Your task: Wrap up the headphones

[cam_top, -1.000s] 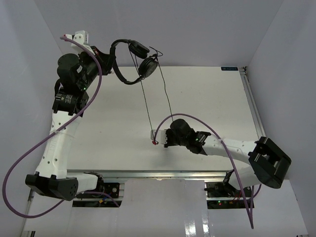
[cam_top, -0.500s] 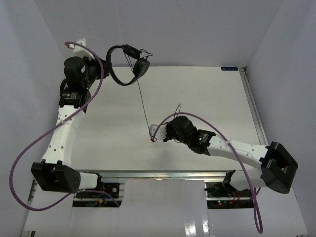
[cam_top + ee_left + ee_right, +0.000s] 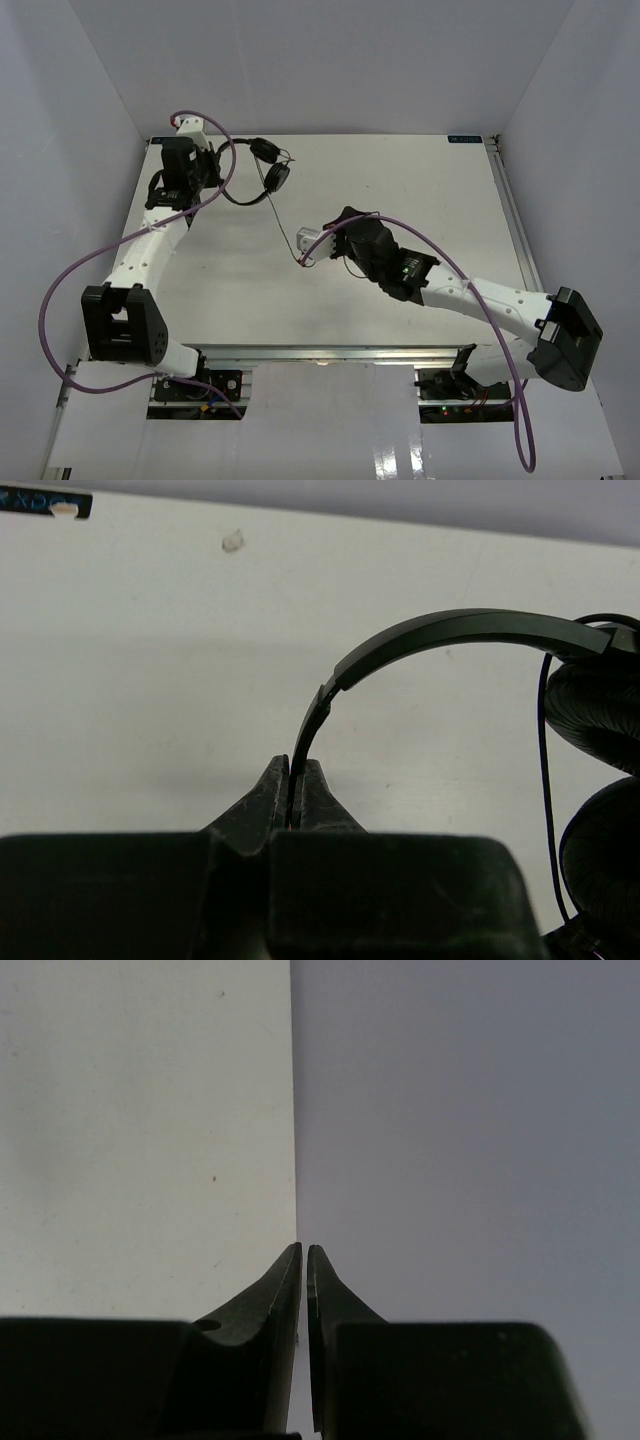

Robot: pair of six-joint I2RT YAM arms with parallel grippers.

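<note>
readable text: none | dark label [image 3: 45, 502] on table [image 3: 150, 680]: characters blurred, perhaps letters

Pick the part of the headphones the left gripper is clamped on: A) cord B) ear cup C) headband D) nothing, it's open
C: the left wrist view shows the left gripper shut on the thin headband, with the ear cups off to the right, untouched.

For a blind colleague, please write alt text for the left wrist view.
The left gripper is shut on the thin black headband of the headphones, over a white table. Two padded ear cups and a cord show at the right edge.
</note>
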